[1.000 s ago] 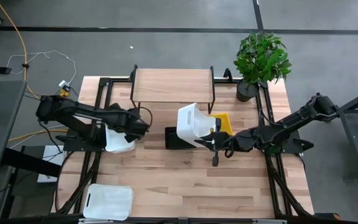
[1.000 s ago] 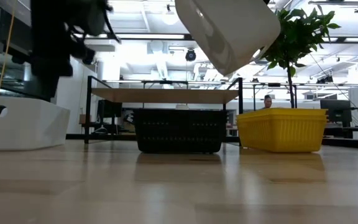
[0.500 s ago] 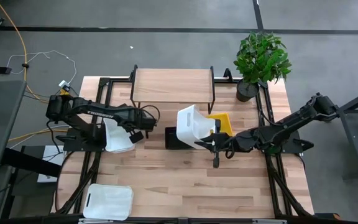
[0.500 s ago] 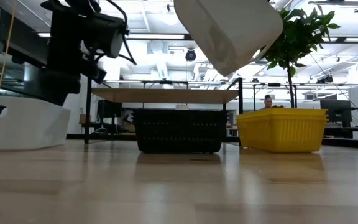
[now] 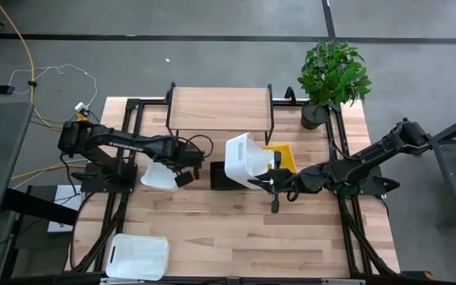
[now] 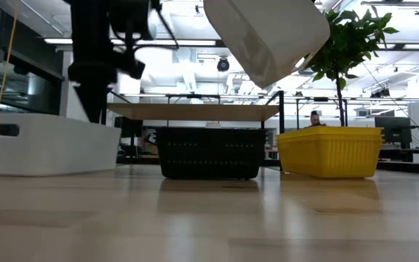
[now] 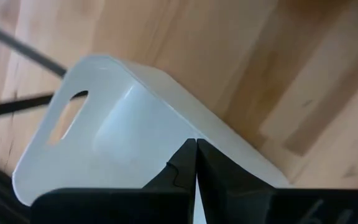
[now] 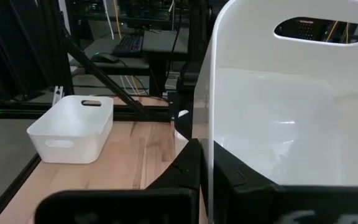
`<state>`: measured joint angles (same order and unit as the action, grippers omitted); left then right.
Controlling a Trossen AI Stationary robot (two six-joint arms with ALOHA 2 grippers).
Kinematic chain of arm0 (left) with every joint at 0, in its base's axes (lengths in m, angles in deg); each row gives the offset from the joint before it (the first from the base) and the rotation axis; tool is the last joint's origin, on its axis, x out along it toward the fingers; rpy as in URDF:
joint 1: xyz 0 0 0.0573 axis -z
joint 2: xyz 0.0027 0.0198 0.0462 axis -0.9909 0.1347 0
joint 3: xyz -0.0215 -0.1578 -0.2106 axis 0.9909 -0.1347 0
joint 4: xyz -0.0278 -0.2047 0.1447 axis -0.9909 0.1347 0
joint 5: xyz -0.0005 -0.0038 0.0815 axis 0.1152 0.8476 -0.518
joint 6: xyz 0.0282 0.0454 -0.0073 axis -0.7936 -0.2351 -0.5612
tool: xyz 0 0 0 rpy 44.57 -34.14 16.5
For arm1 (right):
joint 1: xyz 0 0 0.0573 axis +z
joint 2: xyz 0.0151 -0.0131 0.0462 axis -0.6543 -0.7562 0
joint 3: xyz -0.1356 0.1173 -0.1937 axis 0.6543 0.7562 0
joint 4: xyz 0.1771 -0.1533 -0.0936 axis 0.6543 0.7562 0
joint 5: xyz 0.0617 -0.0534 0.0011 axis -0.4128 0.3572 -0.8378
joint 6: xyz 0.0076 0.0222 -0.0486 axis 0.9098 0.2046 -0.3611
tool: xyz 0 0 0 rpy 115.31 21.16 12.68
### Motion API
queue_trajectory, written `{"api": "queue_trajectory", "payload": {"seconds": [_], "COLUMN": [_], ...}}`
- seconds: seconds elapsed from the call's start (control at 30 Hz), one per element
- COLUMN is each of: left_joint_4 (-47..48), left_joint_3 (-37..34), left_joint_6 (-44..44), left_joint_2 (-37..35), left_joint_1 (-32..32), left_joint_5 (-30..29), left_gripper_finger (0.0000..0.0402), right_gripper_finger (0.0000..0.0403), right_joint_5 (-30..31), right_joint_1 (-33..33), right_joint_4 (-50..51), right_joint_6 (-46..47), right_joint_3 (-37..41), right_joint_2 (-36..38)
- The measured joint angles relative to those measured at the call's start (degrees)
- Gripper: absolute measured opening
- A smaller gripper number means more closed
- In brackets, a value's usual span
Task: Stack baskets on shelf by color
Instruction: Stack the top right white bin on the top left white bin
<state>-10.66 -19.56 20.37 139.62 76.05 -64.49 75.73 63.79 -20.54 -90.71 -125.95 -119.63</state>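
Left gripper (image 5: 179, 165) clamps a white basket (image 5: 158, 176), apparently tabletop-supported; right gripper (image 5: 270, 182) clamps a raised, tilted second white basket (image 5: 246, 161).

We see white baskets (image 5: 248, 162) (image 5: 159, 176) (image 5: 138, 256), a black mesh basket (image 6: 209, 153) w/ perforated walls, a yellow basket (image 6: 329, 151), light-wood shelf (image 5: 218, 108) & green plant (image 5: 332, 71).

Smooth glossy white plastic basket (image 8: 278, 118), perforated yellow plastic basket (image 6: 330, 151), pale wood-grain tabletop (image 5: 236, 229)
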Motion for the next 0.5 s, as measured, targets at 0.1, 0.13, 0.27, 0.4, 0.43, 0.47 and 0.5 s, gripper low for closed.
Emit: {"api": "queue_trajectory", "payload": {"seconds": [0.1,0.13,0.27,0.4,0.43,0.47,0.5], "left_joint_4": [0.4,1.1,7.0,14.6,15.8,16.7,17.4], "left_joint_3": [2.5,3.4,7.5,11.0,11.3,11.5,11.4], "left_joint_6": [-0.7,-0.8,-0.7,1.1,0.9,0.4,-0.2], "left_joint_2": [0.0,0.0,0.0,0.0,0.0,0.0,0.0], "left_joint_1": [1.2,1.6,2.7,3.5,3.7,4.0,4.2], "left_joint_5": [-0.3,-0.7,-3.2,-6.4,-6.8,-6.7,-6.4], "left_gripper_finger": [0.0,0.0,0.0,0.0,0.0,0.0,0.0], "right_gripper_finger": [0.0,0.0,0.0,0.0,0.0,0.0,0.0], "right_joint_5": [0.0,0.0,0.0,0.0,-0.1,-0.1,-0.2], "right_joint_1": [0.0,0.0,0.0,0.0,0.0,0.0,0.0], "right_joint_4": [0.0,0.0,0.0,0.1,0.1,0.1,0.1], "right_joint_6": [0.0,0.0,0.1,0.0,0.0,0.0,0.0], "right_joint_3": [0.0,0.0,0.0,0.0,0.0,0.0,0.0], "right_joint_2": [0.0,0.0,0.0,0.0,0.0,0.0,0.0]}}
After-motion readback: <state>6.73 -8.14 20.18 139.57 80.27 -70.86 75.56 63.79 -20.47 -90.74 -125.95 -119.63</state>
